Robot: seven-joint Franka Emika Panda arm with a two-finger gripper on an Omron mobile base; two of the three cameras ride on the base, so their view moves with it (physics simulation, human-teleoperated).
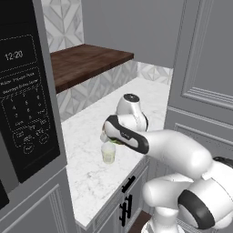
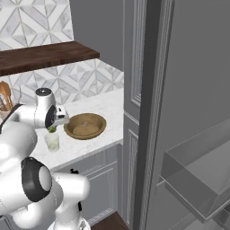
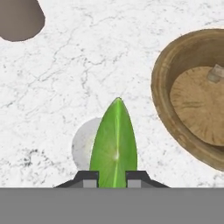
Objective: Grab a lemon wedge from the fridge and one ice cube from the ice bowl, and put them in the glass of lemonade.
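Since the lemon wedge [image 3: 114,142] must drop in, I hold it pinched in the jaws above the glass [image 1: 108,152] (bowl [image 2: 85,126] beside).

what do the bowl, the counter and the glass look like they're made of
Ice bowl: looks like wood, matte tan-brown with a faint grain on its floor. Counter: looks like white marble or similar stone, grey veins, smooth. Glass of lemonade: seems clear glass or plastic, see-through with pale liquid inside.

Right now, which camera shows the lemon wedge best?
The hand view: the lemon wedge stands large between the fingers, over the glass of lemonade. Both base views show a small green speck above the glass.
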